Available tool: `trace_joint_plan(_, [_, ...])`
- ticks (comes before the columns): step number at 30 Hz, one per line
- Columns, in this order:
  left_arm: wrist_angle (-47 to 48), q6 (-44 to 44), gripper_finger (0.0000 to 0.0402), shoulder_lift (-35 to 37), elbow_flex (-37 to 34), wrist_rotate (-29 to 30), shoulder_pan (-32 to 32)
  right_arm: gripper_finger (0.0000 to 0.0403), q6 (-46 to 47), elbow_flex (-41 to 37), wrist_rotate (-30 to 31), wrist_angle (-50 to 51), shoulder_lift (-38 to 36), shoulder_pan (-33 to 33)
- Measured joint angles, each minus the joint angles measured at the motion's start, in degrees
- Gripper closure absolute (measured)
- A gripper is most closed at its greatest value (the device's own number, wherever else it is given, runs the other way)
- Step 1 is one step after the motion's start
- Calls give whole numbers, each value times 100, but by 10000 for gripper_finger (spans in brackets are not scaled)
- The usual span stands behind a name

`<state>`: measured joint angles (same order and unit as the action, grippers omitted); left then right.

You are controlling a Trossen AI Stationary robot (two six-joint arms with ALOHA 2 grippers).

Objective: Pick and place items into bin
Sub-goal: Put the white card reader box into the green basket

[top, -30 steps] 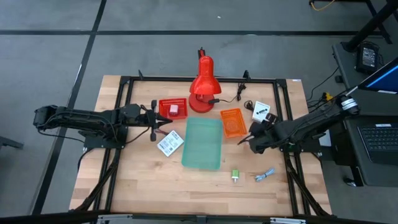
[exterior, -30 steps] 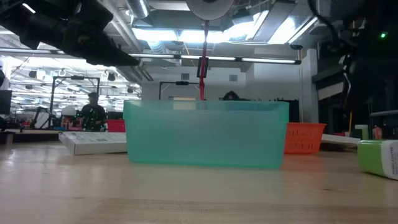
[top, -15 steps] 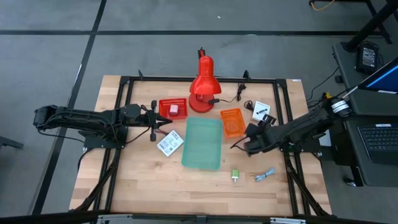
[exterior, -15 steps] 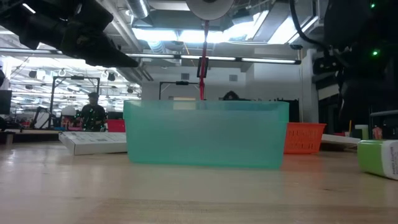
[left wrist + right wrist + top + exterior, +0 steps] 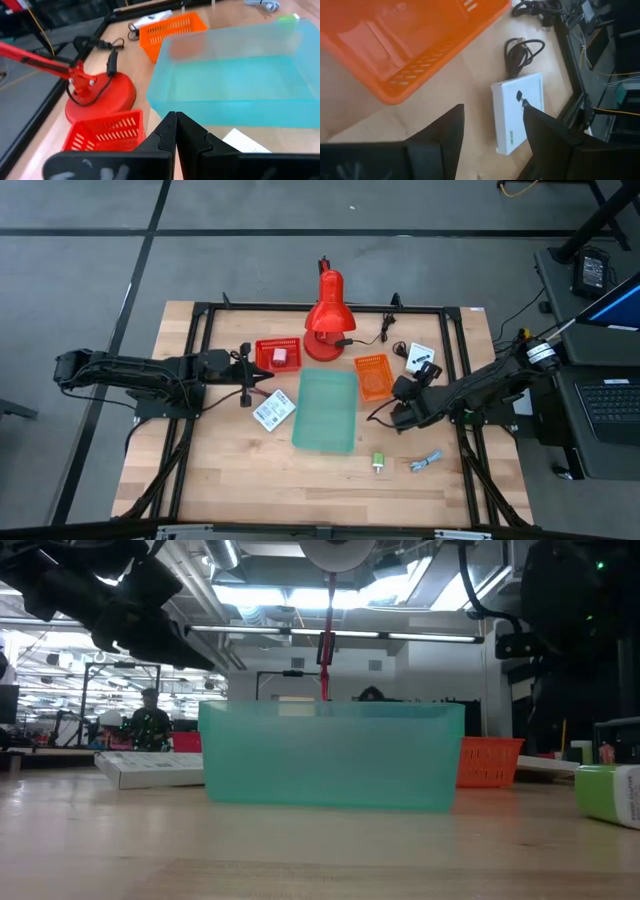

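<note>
Wooden counter (image 5: 230, 470), contents as seen from the room:

- Left end effector (image 5: 262, 385): fingers pressed together, nothing between them, hanging above the counter. Just beyond its tips lies a white printed card (image 5: 273, 412). A red basket (image 5: 277, 354) sits just beside it, with a pink cube (image 5: 281, 356) inside.
- Teal bin (image 5: 326, 410): straight ahead of the left end effector, between the two arms, nothing visible inside it.
- Right end effector (image 5: 378, 414): fingers spread apart, holding nothing, raised just off the bin's far side. An orange basket (image 5: 374, 377) lies just beside it, toward the lamp.
- Second white card (image 5: 518, 111): beside the orange basket, just beyond the right end effector, flat on the counter, with a black coiled cable (image 5: 522, 52) touching its far edge.
- Green block (image 5: 379, 463): near the right end effector, on the counter's front side, apart from the bin.
- Blue-white bundled cable: beside the green block, farther from the bin.
- Red desk lamp (image 5: 326, 315): at the back, between the two baskets.
</note>
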<state>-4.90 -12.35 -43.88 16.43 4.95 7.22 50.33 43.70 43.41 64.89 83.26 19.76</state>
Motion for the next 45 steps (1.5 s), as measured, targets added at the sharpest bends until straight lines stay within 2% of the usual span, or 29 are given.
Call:
trace_joint_plan(7, [123, 71, 396, 3, 0, -4, 1, 208, -32, -182, 66, 3, 0, -1])
trace_joint_plan(22, [220, 107, 396, 3, 0, 140, 1, 208, -272, -1188, 387, -1173, 0, -19])
trace_joint_plan(32, [216, 108, 397, 3, 0, 160, 2, 208, -1109, -1261, 355, -1725, 49, -607])
trace_joint_plan(38, [218, 108, 398, 3, 0, 160, 2, 208, -1210, -1263, 357, -1792, 276, -968])
trace_joint_plan(45, [220, 108, 396, 3, 0, 160, 0, 208, -1203, -1263, 352, -1821, 487, -1039])
